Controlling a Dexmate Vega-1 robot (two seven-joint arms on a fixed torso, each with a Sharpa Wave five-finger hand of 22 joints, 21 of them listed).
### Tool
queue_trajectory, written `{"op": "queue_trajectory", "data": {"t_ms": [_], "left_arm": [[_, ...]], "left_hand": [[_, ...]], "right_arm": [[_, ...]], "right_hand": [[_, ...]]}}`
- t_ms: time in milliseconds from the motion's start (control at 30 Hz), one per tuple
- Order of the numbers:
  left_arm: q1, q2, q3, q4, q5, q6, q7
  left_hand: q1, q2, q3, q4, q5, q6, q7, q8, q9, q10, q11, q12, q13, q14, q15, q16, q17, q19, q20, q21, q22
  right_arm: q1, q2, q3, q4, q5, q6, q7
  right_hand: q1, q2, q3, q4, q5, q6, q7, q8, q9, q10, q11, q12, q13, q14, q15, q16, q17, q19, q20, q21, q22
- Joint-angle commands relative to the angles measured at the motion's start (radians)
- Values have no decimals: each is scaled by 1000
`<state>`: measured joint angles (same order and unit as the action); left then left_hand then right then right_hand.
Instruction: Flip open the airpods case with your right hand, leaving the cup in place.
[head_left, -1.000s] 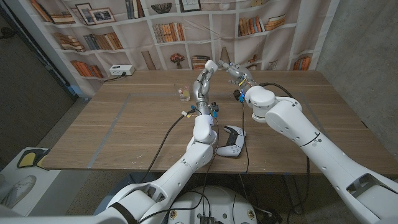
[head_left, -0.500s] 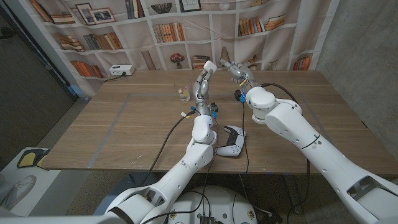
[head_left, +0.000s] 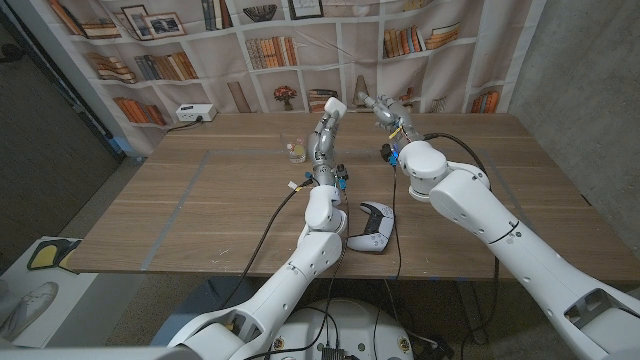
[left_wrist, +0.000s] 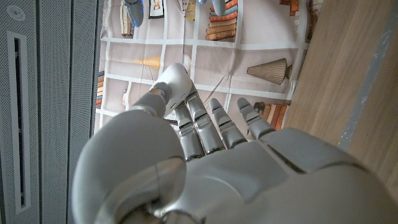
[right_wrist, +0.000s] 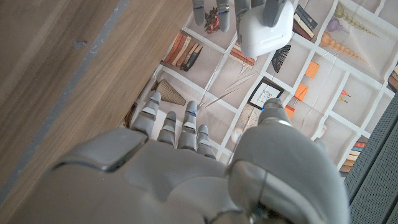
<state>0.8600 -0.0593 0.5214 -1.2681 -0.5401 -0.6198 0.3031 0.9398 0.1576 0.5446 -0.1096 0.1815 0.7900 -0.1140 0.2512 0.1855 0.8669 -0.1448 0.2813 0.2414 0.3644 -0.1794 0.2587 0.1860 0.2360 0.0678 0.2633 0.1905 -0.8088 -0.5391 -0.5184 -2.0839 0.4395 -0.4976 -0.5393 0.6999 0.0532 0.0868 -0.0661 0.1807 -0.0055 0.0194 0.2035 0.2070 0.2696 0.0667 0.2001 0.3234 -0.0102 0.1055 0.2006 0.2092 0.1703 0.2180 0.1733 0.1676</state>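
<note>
Two hands meet high over the far middle of the table (head_left: 200, 200): the left hand (head_left: 334, 110) holds up the case (head_left: 335, 105), a small white rounded box, in its fingertips, and the right hand (head_left: 378, 106) hangs just beside it, apart from it, fingers reaching toward it with nothing in them. From the right wrist, the case (right_wrist: 266, 30) sits ahead of the right hand's thumb, off to the right of its fingers (right_wrist: 177, 127), which lie slightly spread and extended; the left hand's fingers (right_wrist: 217, 9) pinch it from the far side. The left wrist view shows the case (left_wrist: 176, 87) at the thumb side, the other fingers (left_wrist: 217, 124) extended and a little apart. The cup (head_left: 293, 149), small and clear, stands on the table well below and to the left of both hands, untouched

I judge the case light, hard and glossy, so slippery; its lid is likely held by a magnet and hinged at one edge. The seam is too small to see. A fingertip should catch the lid's front lip, opposite the hinge, while the left pinches the lower body only
</note>
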Motion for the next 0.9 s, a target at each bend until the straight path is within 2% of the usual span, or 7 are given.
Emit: {"op": "queue_trajectory", "data": {"t_ms": [33, 367, 500, 633, 900], "left_arm": [[48, 6, -14, -96, -253, 102, -166], [61, 11, -24, -120, -337, 150, -220], [68, 10, -32, -132, -386, 169, -256], [76, 12, -39, -145, -421, 184, -282], [81, 17, -45, -156, -472, 217, -327]], "left_hand": [[4, 12, 5, -10, 6, 66, -41, 3, 5, 45, -29, -4, 24, 24, -25, -1, 1, 4, -1, 4, 3], [9, 14, 0, -15, 5, 76, -42, 4, 5, 49, -30, -5, 26, 30, -26, 2, 4, 3, -3, 3, 3], [10, 15, -1, -16, 6, 79, -41, 3, 5, 52, -35, -5, 27, 29, -27, 1, 4, 0, -6, 2, 2], [11, 16, -3, -18, 5, 82, -41, 3, 6, 56, -35, -5, 28, 28, -29, 0, 5, -2, -6, 1, 2], [14, 18, -10, -20, 4, 91, -43, 4, 6, 61, -37, -5, 32, 26, -31, 1, 9, -6, -5, -2, 2]], "right_arm": [[4, -16, -20, -32, -87, -12, -12], [13, -23, -29, -55, -125, -45, 2], [31, -27, -41, -73, -146, -91, 6], [68, -44, -63, -97, -159, -175, 35], [105, -37, -114, -112, -234, -259, 17]], "right_hand": [[-7, -2, 3, -4, 2, 5, 0, 7, 3, 8, -5, 6, 2, 0, -2, 10, 0, -7, 0, 1, 3], [-3, -4, 4, -9, 3, 6, -6, 7, 2, 1, -8, 3, 0, -4, -5, 9, -1, -13, -1, 3, 4], [1, -5, 4, -13, 4, 4, -7, 7, 2, -8, -4, 0, -1, -9, -5, 8, -1, -16, -1, 4, 4], [2, -7, 4, -16, 4, -3, -11, 4, 2, -17, 0, -3, -3, -11, -2, 8, -2, -20, -1, 4, 4], [2, -12, 2, -19, 4, -7, -8, 3, 2, -19, 2, -2, -4, -7, -1, 10, -2, -24, 0, 5, 4]]}}
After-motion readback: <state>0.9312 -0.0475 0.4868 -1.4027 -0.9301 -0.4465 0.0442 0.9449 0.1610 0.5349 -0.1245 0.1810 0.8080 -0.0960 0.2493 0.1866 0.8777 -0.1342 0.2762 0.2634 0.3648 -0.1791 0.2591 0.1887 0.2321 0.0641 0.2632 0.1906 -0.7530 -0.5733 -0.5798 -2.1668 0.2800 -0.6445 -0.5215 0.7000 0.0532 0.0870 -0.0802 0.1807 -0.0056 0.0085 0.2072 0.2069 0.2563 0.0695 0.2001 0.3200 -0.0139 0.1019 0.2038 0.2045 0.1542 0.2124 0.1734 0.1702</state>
